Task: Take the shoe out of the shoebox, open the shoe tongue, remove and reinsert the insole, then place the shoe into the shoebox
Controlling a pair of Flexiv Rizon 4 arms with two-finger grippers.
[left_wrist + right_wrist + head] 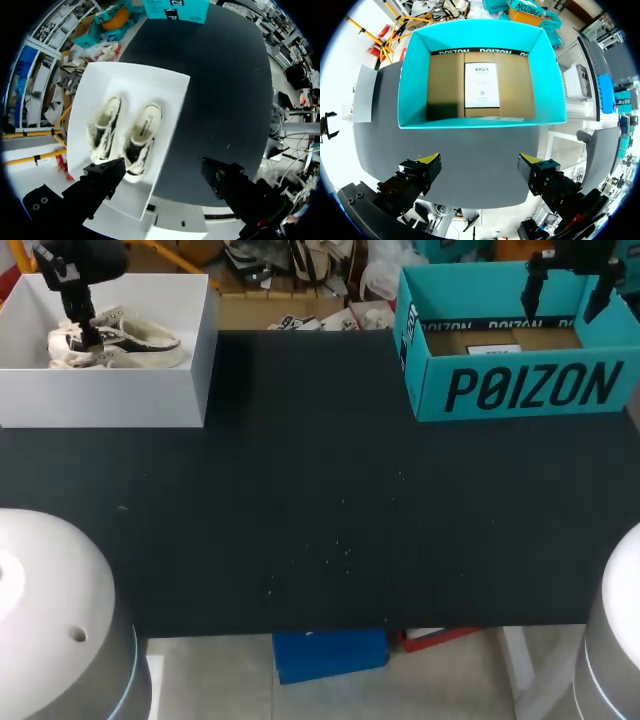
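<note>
A: Where are the cream-and-black canvas shoes (142,136)?
B: Side by side inside the white open-topped box (175,100), under the left gripper (164,169), its fingers spread wide. The right gripper (479,161), also spread, hangs above the teal cardboard shoebox (414,80).

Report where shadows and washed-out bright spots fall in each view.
Head view: the open white cardboard box throws a dark band onto the black table, on its side toward the open teal cardboard box. Left wrist view: the white box's floor glares pale around the cream-and-black shoes. Right wrist view: a shadow darkens one corner of the teal box's brown floor.
</note>
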